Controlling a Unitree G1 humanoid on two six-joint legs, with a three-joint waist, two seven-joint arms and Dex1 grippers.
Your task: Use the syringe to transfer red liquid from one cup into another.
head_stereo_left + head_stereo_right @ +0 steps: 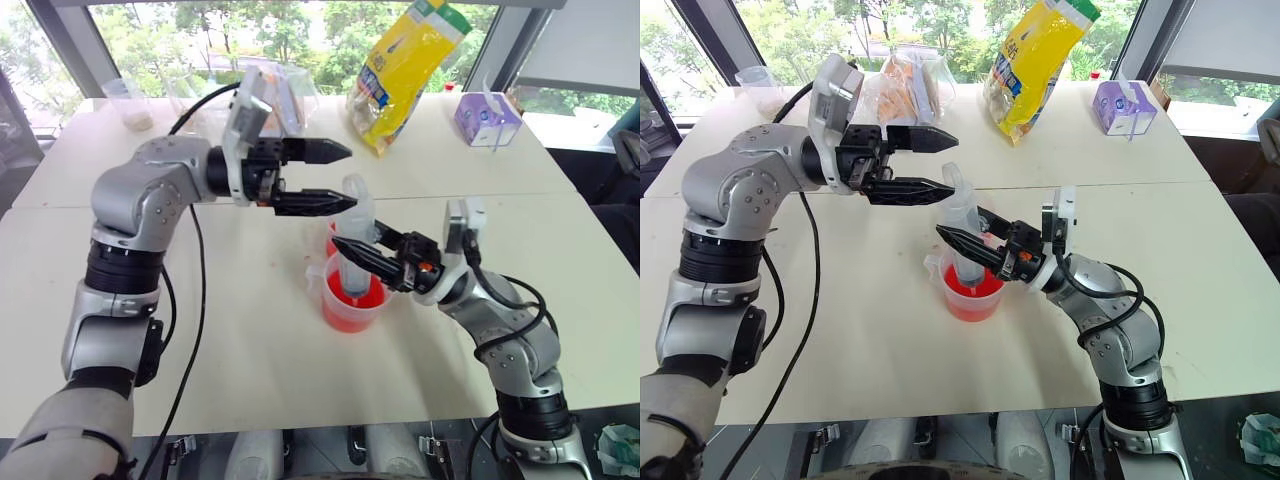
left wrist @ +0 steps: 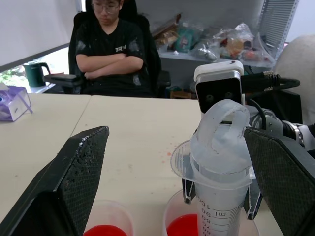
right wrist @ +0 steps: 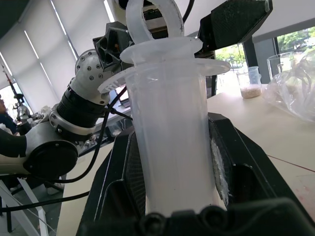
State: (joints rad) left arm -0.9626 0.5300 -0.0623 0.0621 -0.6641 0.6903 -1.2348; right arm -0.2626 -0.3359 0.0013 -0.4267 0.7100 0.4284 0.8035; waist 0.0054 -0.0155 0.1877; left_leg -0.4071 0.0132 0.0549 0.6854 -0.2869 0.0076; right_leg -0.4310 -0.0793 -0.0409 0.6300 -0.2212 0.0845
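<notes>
The syringe (image 1: 357, 225) stands upright with its tip down in the larger spouted cup (image 1: 318, 279), which holds red liquid (image 1: 350, 312). My right gripper (image 1: 350, 255) is shut on the syringe's barrel from the right. My left gripper (image 1: 350, 176) is open and level, its fingers (image 2: 83, 177) on either side of the plunger's top ring (image 2: 222, 118), apart from it. The small plain cup (image 1: 331, 240) sits just behind the larger one, also with red liquid in it.
At the table's back stand a yellow bag (image 1: 405, 70), a purple tissue box (image 1: 487, 118), a clear plastic bag (image 1: 290, 95) and a clear cup (image 1: 130, 100). A person (image 2: 115, 49) sits with folded arms beyond the right edge.
</notes>
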